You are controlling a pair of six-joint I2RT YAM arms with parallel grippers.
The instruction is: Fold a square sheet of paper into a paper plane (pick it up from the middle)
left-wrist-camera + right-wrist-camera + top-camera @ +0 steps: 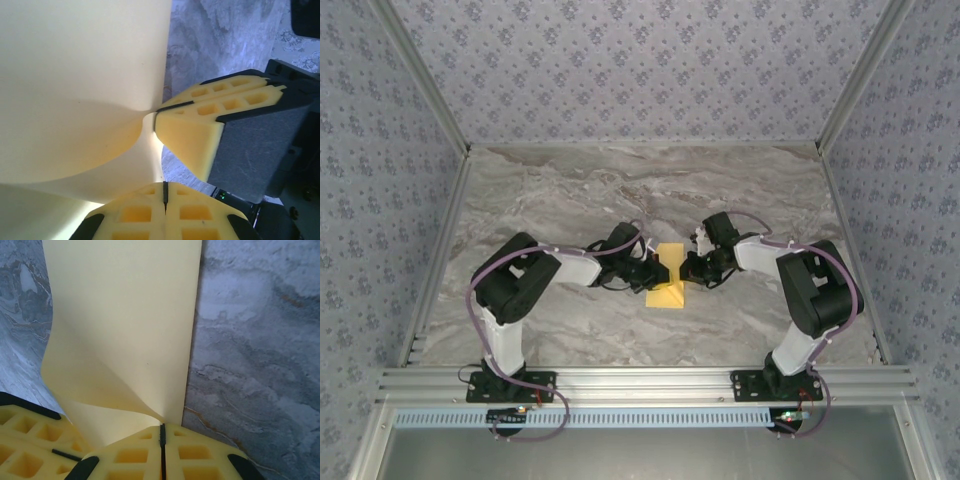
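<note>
- I judged the main risk to be a tear. Both pinches sat near each other on the square sheet of paper [125, 315], so arms pulling apart would strain it.
- A twist could set a crooked crease, and a shallow bite could slip.
- The left gripper [164, 195] was clenched on the sheet.
- The right gripper [162, 435] was likewise clamped on it.
- The sheet bowed between them, mid-table [570, 200].
</note>
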